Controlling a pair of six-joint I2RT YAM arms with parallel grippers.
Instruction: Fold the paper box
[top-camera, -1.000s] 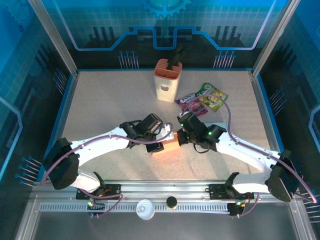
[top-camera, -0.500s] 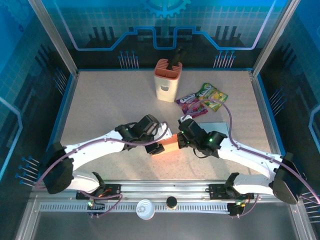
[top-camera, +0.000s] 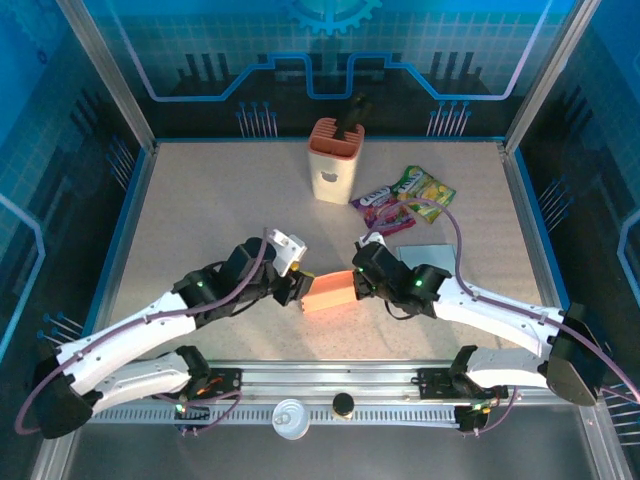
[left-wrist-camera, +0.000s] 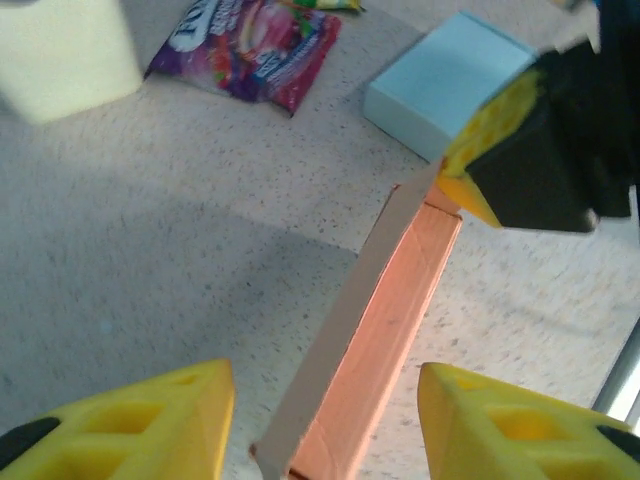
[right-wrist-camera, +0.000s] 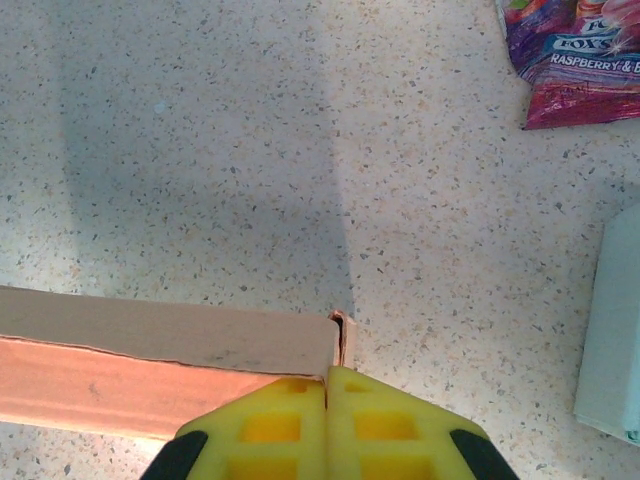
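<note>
the speckled table (top-camera: 200, 200) takes up the middle of the top view; the left arm (top-camera: 150, 325) reaches in from the lower left and the right arm (top-camera: 490, 310) from the lower right, and they meet just below the centre; a peach and cream holder (top-camera: 334, 160) stands upright at the upper centre, near the back edge; to its right lie a purple and a yellow-green candy bag (top-camera: 400, 197), and below the bags a flat pale blue box (top-camera: 425, 257) lies just beside the right arm; the orange paper box (top-camera: 329, 292) sits below the centre of the frame, lengthwise between the two wrists; the left gripper (top-camera: 292, 290) is at its left end, and in the left wrist view its yellow fingers (left-wrist-camera: 130, 420) are spread, one on each side of the box's near end with a gap on both sides; the right gripper (top-camera: 358, 285) is at the right end, its pads (right-wrist-camera: 270, 425) pressed together on the thin end edge of the box.
</note>
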